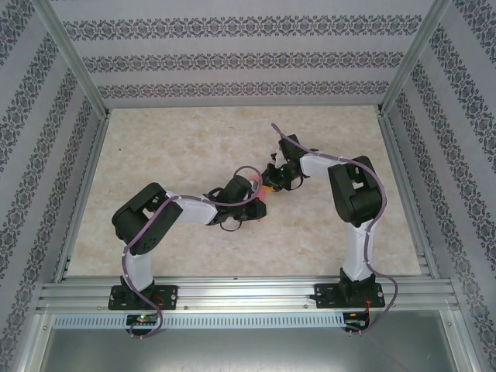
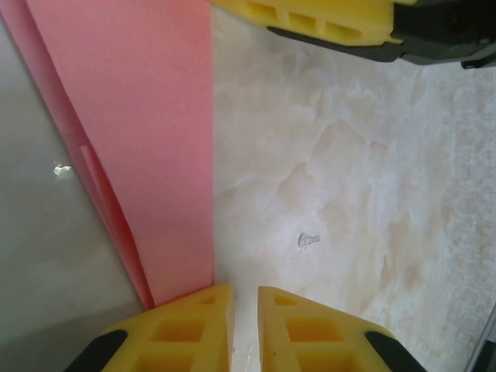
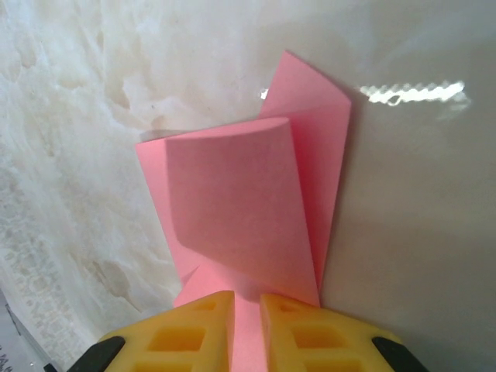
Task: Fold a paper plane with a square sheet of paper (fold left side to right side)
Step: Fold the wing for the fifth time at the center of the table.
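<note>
One sheet [image 3: 248, 201] lies under right hand [image 3: 246, 306].

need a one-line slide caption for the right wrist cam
Pink sheet of paper, one flap curling up, lying under the fingers of the right gripper, marbled table behind.

A marbled beige tabletop [image 1: 194, 139] sits inside patterned walls [image 1: 232, 62] and aluminium rails [image 1: 248, 294].
</note>
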Controlling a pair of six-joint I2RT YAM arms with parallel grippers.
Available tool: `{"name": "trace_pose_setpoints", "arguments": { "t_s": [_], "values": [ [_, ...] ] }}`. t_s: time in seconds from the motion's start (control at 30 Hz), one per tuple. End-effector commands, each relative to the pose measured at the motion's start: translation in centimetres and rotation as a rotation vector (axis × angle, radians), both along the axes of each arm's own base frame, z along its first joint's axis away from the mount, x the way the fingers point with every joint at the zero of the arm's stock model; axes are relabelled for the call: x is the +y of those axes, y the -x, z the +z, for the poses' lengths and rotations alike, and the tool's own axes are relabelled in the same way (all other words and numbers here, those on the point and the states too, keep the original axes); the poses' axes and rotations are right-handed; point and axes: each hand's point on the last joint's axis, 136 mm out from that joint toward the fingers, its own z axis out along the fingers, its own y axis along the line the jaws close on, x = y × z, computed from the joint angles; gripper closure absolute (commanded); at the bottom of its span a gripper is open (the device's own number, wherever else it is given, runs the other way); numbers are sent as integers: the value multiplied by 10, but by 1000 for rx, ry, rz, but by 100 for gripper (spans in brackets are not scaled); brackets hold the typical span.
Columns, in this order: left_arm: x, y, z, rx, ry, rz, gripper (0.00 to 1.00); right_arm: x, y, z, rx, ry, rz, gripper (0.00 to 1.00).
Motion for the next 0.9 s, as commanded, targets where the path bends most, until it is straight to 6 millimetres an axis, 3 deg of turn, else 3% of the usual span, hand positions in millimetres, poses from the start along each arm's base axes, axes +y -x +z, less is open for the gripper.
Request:
{"name": "trace_pose_setpoints", "arguments": {
  "t_s": [0.0, 0.7, 0.87],
  "values": [
    [29, 60, -64, 214, -186, -40, 83, -17, -36, -7, -91, 64, -44, 82],
    [32, 63, -65, 219, -187, -31, 83, -38, -108, 0, -161, 73, -104, 81],
    [32, 62, -63, 212, -183, -28, 83, -35, -113, 33, -215, 25, -94, 81]
  ]
}}
